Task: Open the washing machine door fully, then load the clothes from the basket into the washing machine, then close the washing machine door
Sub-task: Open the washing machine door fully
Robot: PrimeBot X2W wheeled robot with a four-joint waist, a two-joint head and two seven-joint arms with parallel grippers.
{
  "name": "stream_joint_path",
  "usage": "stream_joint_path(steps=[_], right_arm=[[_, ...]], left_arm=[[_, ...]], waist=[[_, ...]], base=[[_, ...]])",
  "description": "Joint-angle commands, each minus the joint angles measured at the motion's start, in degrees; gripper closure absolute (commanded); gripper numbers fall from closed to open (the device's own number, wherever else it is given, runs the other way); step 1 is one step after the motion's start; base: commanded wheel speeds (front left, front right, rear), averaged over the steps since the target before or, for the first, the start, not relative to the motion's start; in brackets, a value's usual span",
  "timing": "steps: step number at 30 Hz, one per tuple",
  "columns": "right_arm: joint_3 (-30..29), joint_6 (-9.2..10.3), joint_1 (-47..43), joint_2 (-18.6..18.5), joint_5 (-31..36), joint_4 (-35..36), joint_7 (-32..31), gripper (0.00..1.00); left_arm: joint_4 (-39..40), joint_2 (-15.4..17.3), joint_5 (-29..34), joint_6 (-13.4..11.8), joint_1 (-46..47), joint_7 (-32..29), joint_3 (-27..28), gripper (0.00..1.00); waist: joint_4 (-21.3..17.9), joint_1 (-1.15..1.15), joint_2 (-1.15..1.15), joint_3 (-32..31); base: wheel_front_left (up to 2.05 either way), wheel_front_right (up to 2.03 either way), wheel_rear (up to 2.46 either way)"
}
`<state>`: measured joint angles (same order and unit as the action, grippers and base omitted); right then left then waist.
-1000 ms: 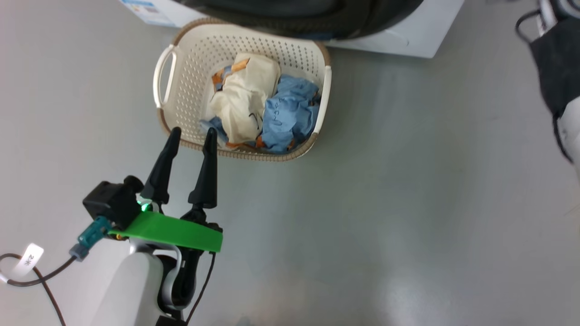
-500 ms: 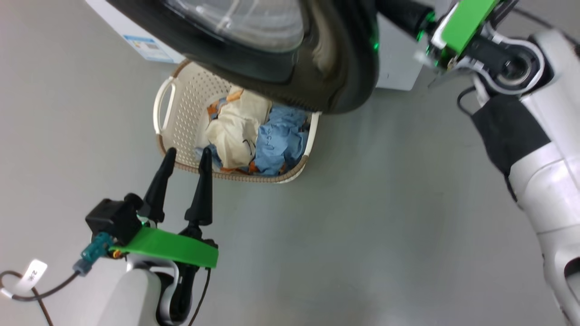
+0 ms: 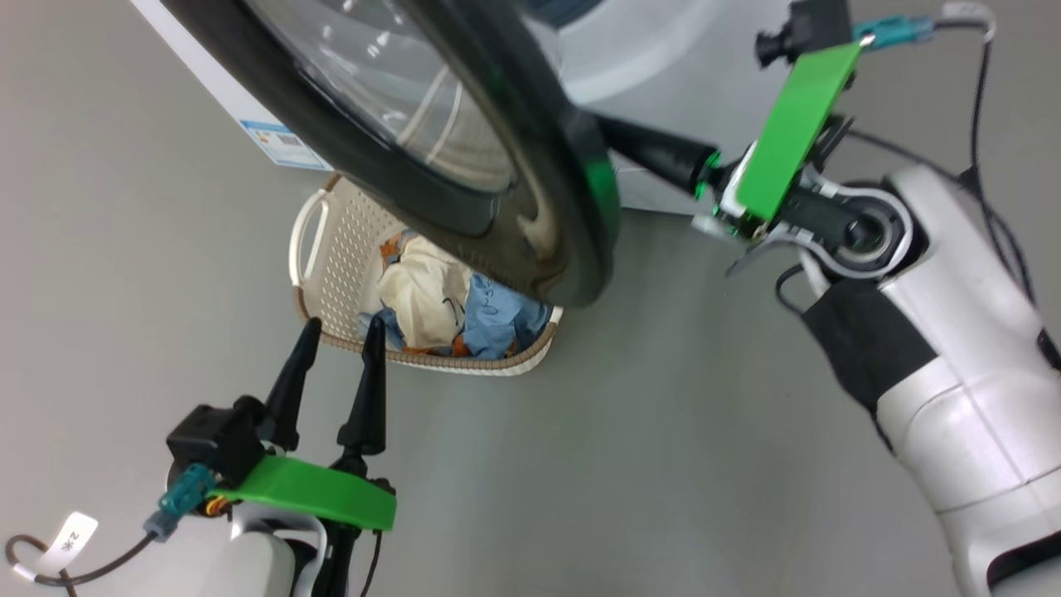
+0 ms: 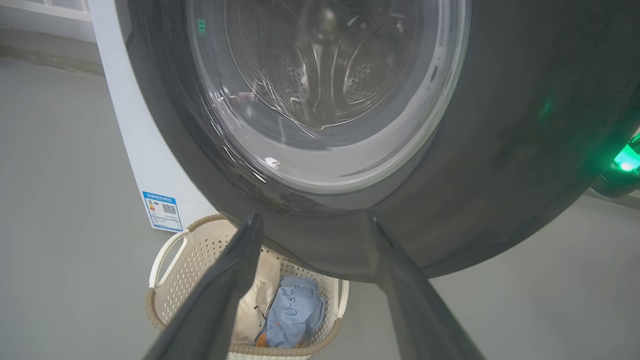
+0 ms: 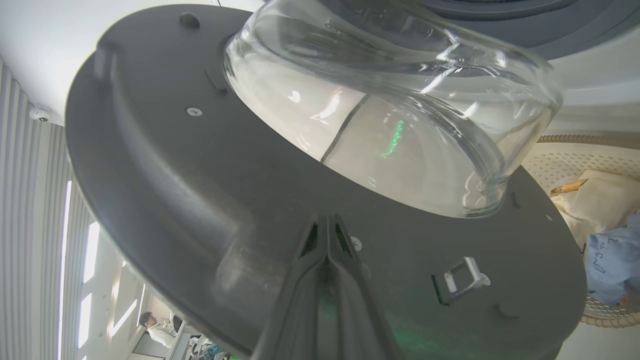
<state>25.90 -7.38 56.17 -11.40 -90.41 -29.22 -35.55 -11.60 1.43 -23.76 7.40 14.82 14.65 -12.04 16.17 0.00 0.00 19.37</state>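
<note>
The washing machine door [image 3: 464, 149], black-rimmed with a bulging glass bowl, stands swung out over the basket [image 3: 327, 265]. My right gripper [image 3: 617, 137] is shut, and its joined fingertips [image 5: 327, 222] press on the door's inner face [image 5: 200, 200] just below the glass [image 5: 400, 125]. The left gripper [image 3: 341, 327] hangs open and empty in front of the basket's near rim; in its wrist view its fingers [image 4: 235, 280] frame the door's outer rim [image 4: 500, 150]. The clothes [image 3: 431, 303], cream and light blue, lie in the basket [image 4: 185, 260]. The white washing machine [image 3: 638, 50] stands behind the door.
Grey floor [image 3: 663, 431] spreads to the right of the basket. A blue label sticker [image 3: 278, 143] marks the machine's side. My right forearm [image 3: 937, 348] reaches in from the right. A metal latch [image 5: 462, 280] sticks out of the door's inner face. A person [image 5: 150, 322] sits far off.
The head view has tilted up, bringing the door and my right arm into it. The door now covers more of the basket. Both grippers keep their states.
</note>
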Motion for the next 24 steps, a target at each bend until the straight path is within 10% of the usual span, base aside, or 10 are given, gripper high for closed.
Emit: stream_joint_path(steps=[1,24], right_arm=[[1.0,-0.11,-1.7,2.3,-1.0,2.4,-0.6,1.00],[3.8,-0.11,-10.4,6.7,-0.5,6.2,-1.8,1.00]], left_arm=[[1.1,1.4,0.7,0.1,-0.7,0.3,2.2,0.00],[0.7,1.5,2.6,0.1,-3.7,0.3,2.7,0.00]], waist=[[0.1,0.00,0.00,-1.2],[0.7,0.00,0.00,-6.4]], base=[[0.00,0.00,0.00],[0.00,0.00,0.00]])
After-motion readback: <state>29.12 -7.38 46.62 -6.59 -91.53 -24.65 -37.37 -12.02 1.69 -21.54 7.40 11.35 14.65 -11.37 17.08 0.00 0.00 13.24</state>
